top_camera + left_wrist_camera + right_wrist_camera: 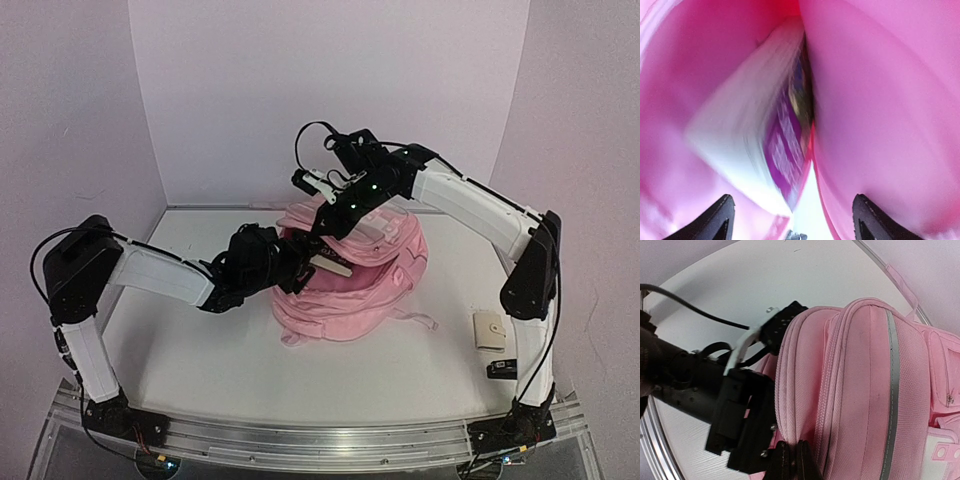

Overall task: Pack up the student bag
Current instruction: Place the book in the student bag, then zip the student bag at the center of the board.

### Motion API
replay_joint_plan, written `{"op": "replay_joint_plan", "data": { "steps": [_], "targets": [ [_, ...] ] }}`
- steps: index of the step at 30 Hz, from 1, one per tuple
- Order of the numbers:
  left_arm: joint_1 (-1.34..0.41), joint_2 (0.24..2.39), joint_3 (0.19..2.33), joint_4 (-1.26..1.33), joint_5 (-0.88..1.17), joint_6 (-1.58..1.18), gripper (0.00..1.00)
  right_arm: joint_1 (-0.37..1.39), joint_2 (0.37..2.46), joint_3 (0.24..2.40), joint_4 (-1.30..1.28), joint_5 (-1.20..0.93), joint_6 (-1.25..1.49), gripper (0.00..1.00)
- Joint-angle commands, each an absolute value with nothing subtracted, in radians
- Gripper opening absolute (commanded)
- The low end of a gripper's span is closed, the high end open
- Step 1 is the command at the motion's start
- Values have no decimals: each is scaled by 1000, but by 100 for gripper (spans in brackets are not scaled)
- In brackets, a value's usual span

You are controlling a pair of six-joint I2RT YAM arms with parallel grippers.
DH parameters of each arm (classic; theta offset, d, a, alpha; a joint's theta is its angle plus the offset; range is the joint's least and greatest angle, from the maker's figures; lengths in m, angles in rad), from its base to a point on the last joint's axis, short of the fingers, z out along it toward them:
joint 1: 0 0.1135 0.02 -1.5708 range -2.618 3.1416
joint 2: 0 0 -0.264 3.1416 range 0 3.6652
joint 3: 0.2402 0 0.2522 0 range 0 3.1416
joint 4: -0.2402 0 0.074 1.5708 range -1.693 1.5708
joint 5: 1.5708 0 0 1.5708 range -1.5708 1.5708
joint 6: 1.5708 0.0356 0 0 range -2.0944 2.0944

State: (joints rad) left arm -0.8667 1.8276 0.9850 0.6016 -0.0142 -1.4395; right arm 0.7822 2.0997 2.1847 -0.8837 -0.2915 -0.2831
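The student bag point(370, 285), a large pink backpack, lies in the middle of the table with its main compartment held open. My right gripper point(322, 222) is shut on a fold of the bag's upper edge beside the zip point(792, 454) and holds it up. My left gripper point(298, 262) is in the mouth of the bag. In the left wrist view its fingers point(715, 222) stand wide apart and open inside the pink lining point(880, 100). A book point(765, 145) with white pages and a purple cover stands just ahead of them, blurred. Its pale edge point(332, 266) shows in the opening.
A beige wallet point(489, 330) and a small black object point(502, 369) lie on the table at the right, near the right arm's base. The left arm's wrist point(740, 420) is close beside the right fingers. Pale walls enclose the table on three sides.
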Motion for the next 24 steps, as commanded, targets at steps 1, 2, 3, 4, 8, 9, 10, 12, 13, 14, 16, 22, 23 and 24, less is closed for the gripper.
{"op": "replay_joint_plan", "data": {
  "steps": [1,2,3,4,8,9,10,12,13,14,16,22,23,24],
  "targets": [
    [-897,1702,929,481,-66,-1429,83,743,2104,2236,-822,-289,-270,0],
    [-900,1682,917,458,-65,-1421,83,739,2100,2229,-822,-299,-268,0],
    [-905,1653,901,438,-72,-1412,82,738,2095,2218,-822,-307,-270,0],
    [-905,1626,877,412,-78,-1400,82,738,2087,2202,-823,-316,-276,0],
    [-895,1494,826,256,-115,-1255,85,738,2057,2123,-825,-354,-293,0],
    [-889,1463,827,188,-124,-1179,89,738,2051,2098,-826,-358,-295,0],
    [-884,1424,835,126,-137,-1109,93,738,2045,2073,-827,-360,-299,0],
    [-862,1362,875,7,-167,-971,99,738,2032,2017,-828,-369,-309,0],
    [-843,1336,889,-42,-163,-905,100,738,2025,1989,-830,-376,-314,0],
    [-816,1314,899,-71,-144,-858,100,738,2019,1966,-832,-378,-321,0],
    [-758,1289,923,-115,-91,-766,100,738,2006,1913,-836,-372,-339,0],
    [-662,1367,1026,-206,78,-499,98,739,1975,1798,-875,-350,-416,0],
    [-662,1382,1036,-208,81,-459,98,738,1971,1789,-888,-353,-431,0],
    [-659,1393,1041,-204,87,-429,97,738,1968,1780,-901,-358,-448,0]
  ]
}}
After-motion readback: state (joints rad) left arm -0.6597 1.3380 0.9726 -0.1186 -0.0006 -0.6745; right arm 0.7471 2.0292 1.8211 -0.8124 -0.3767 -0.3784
